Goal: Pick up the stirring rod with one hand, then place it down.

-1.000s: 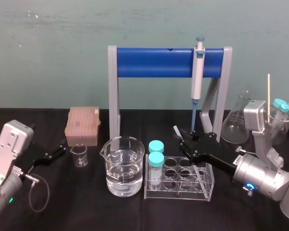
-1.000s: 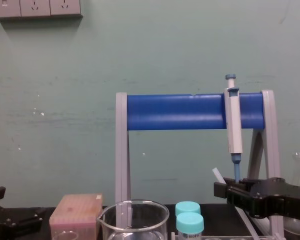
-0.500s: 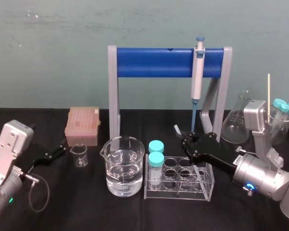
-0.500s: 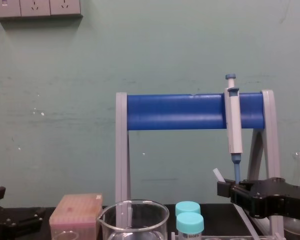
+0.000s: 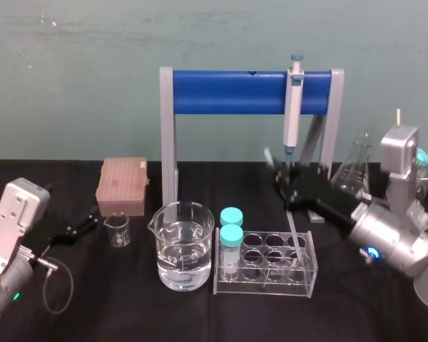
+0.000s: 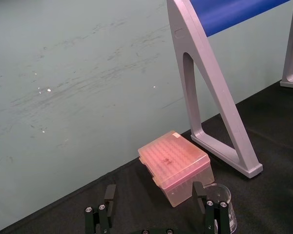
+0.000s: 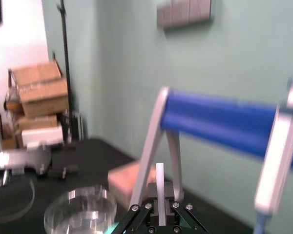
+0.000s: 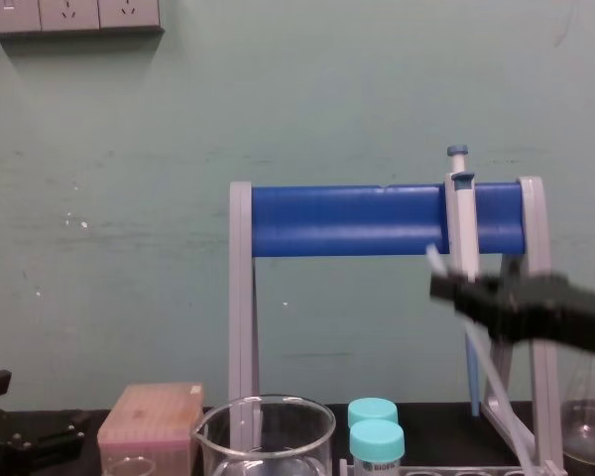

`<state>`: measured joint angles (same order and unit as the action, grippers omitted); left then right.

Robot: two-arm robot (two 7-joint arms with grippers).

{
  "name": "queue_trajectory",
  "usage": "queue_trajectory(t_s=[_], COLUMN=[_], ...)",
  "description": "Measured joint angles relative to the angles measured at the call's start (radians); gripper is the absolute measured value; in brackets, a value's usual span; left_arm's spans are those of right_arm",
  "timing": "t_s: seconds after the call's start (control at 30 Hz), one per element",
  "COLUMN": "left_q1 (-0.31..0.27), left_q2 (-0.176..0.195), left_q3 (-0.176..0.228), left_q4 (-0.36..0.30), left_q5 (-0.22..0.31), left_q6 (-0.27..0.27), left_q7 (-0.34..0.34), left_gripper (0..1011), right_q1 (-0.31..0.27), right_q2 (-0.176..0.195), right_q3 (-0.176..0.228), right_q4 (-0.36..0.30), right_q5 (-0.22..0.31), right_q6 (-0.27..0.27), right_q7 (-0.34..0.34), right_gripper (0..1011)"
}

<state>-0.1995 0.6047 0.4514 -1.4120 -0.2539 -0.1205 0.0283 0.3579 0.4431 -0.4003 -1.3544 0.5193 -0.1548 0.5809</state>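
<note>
I see right gripper (image 5: 284, 177) clamped on rod (image 7: 159, 187), raised and tilted over rack (image 5: 267, 288) (lower end near it), bench's right half. Left gripper (image 5: 90, 219) parked by left edge, fingers wide.

Right gripper (image 8: 448, 288), in front of blue stand (image 8: 347, 220) right leg: blurred, outline indistinct. Stirring rod (image 7: 159, 190): middle hidden between jaws; lower end at tube rack (image 5: 265, 260), contact cannot tell. Pipette (image 5: 292, 114) on stand: lower body hidden behind gripper.

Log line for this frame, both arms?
right gripper: jaws shut on stirring rod, in air | rod: tilted | left gripper: parked low left, jaws open
</note>
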Motion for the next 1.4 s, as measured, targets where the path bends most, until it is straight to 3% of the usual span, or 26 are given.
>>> queue_trajectory(t_s=[0.17, 0.3, 0.5, 0.63, 1.0, 1.4], left_q1=[0.000, 0.000, 0.000, 0.000, 0.000, 0.000], left_q2=[0.000, 0.000, 0.000, 0.000, 0.000, 0.000], left_q3=[0.000, 0.000, 0.000, 0.000, 0.000, 0.000], left_q4=[0.000, 0.000, 0.000, 0.000, 0.000, 0.000], left_q5=[0.000, 0.000, 0.000, 0.000, 0.000, 0.000], left_q6=[0.000, 0.000, 0.000, 0.000, 0.000, 0.000], left_q7=[0.000, 0.000, 0.000, 0.000, 0.000, 0.000], left_gripper=[1000, 1000, 1000, 1000, 1000, 1000], right_q1=[0.010, 0.019, 0.005, -0.018, -0.062, -0.060], right_q2=[-0.021, -0.052, -0.098, -0.122, -0.141, -0.141], right_q3=[0.027, 0.053, 0.088, 0.108, 0.136, 0.134], right_q4=[-0.038, -0.056, -0.044, -0.021, 0.014, 0.012], right_q5=[0.000, -0.003, -0.023, -0.037, -0.065, -0.065], right_q6=[-0.066, -0.163, -0.313, -0.384, -0.408, -0.408], right_q7=[0.001, 0.004, 0.005, 0.004, -0.006, -0.007], right_gripper=[69, 69, 69, 69, 69, 69])
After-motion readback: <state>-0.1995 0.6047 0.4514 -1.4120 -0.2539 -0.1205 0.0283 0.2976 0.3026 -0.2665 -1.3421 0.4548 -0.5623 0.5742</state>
